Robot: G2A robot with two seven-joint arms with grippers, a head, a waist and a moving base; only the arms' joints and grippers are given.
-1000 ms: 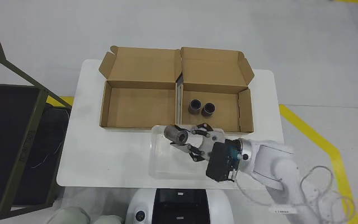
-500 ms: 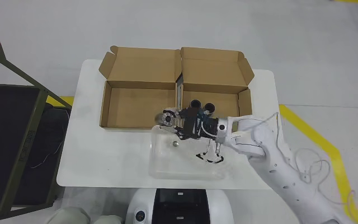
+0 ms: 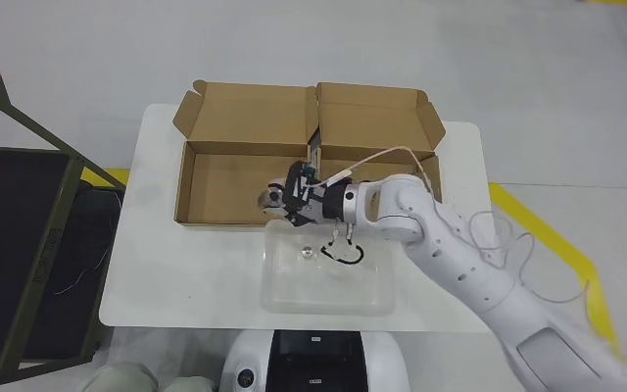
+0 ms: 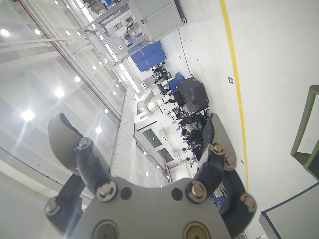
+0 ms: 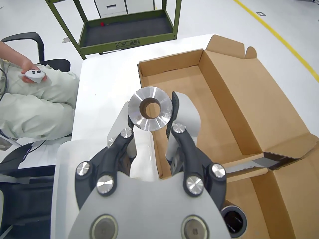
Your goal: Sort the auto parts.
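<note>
My right gripper (image 5: 151, 113) is shut on a silver metal ring (image 5: 150, 112) with a round hole through it. In the top view the right gripper (image 3: 279, 200) holds the metal ring (image 3: 268, 199) just above the near wall of the left cardboard box (image 3: 220, 186), whose floor is bare. A black cylinder (image 5: 233, 218) stands in the right cardboard box (image 3: 402, 181), close beside the wrist. My left gripper (image 4: 135, 128) is open with nothing in it, pointing out at the room.
A clear plastic tray (image 3: 294, 289) lies near the white table's (image 3: 186, 274) front edge, holding a small metal ball (image 3: 307, 254). A green cart (image 5: 127, 26) stands beyond the table's left end.
The right arm has carried the metal ring from above the clear tray away from the robot and leftward, to the near wall of the left box.
</note>
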